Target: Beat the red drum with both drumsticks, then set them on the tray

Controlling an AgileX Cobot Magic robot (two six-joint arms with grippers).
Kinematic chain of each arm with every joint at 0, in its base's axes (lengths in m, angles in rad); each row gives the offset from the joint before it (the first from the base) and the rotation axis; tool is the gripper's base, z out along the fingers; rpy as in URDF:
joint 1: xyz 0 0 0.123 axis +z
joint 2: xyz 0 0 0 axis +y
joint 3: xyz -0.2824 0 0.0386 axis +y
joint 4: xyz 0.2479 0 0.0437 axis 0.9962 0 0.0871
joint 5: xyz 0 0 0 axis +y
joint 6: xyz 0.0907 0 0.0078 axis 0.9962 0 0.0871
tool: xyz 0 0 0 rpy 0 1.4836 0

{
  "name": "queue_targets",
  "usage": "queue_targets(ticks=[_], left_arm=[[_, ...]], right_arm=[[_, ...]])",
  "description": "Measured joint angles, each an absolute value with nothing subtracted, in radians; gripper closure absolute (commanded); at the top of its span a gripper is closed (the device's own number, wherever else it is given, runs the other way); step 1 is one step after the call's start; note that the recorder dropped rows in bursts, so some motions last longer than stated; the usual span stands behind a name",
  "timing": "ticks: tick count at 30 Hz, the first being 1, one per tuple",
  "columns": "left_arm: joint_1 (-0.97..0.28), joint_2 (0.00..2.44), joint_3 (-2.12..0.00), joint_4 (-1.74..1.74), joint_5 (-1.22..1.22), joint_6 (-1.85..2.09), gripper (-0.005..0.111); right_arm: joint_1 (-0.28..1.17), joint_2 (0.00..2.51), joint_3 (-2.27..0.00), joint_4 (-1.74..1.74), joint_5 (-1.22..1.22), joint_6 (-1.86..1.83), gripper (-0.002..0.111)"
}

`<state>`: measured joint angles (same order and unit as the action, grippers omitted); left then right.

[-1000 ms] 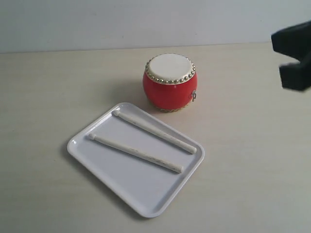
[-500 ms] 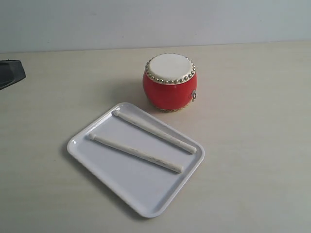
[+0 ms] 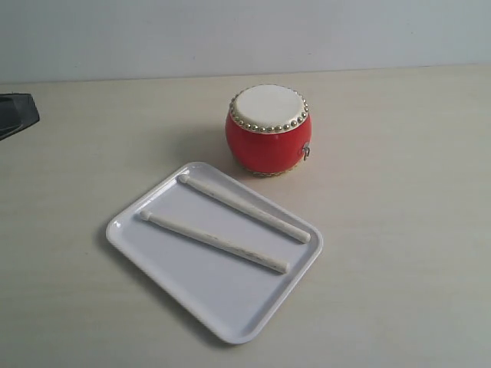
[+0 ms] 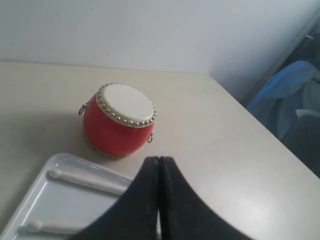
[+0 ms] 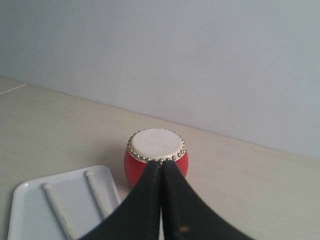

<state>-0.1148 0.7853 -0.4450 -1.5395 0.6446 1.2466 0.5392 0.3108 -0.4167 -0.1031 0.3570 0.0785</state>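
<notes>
Drumsticks (image 3: 244,207) on tray (image 3: 222,300): light, stiff, smooth; probably best gripped mid-shaft. Left gripper (image 4: 158,164) and right gripper (image 5: 161,167) pressed together, empty

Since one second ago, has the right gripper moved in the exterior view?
Yes. The right gripper left the frame past the right edge, away from the red drum.

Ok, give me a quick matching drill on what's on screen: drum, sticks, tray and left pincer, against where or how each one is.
Things:
1. red drum
2. drumsticks
3. tray
4. left pincer

States:
a. lying side by side on the tray
b. shut, holding nothing
c. upright on the table, beside the tray
d. glossy white, flat on the table

Pairs: 1-c, 2-a, 3-d, 4-b
</notes>
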Motion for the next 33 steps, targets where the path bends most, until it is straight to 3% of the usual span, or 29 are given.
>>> queue_targets(ticks=[4, 10, 18, 33], left_arm=[[-0.116, 0.741, -0.445, -1.507, 0.605, 1.225, 0.107], [-0.104, 0.411, -0.371, -1.499, 0.449, 1.174, 0.107], [-0.089, 0.022, -0.024, -1.526, 0.203, 1.174, 0.107], [-0.083, 0.007, -0.004, -1.643, 0.143, 1.174, 0.107]], right_arm=[[0.539, 0.311, -0.417, -0.103, 0.355, 0.079, 0.108], [0.539, 0.311, -0.417, -0.103, 0.355, 0.080, 0.108], [0.539, 0.311, -0.417, -0.103, 0.355, 0.080, 0.108], [0.539, 0.305, -0.417, -0.103, 0.353, 0.080, 0.108]])
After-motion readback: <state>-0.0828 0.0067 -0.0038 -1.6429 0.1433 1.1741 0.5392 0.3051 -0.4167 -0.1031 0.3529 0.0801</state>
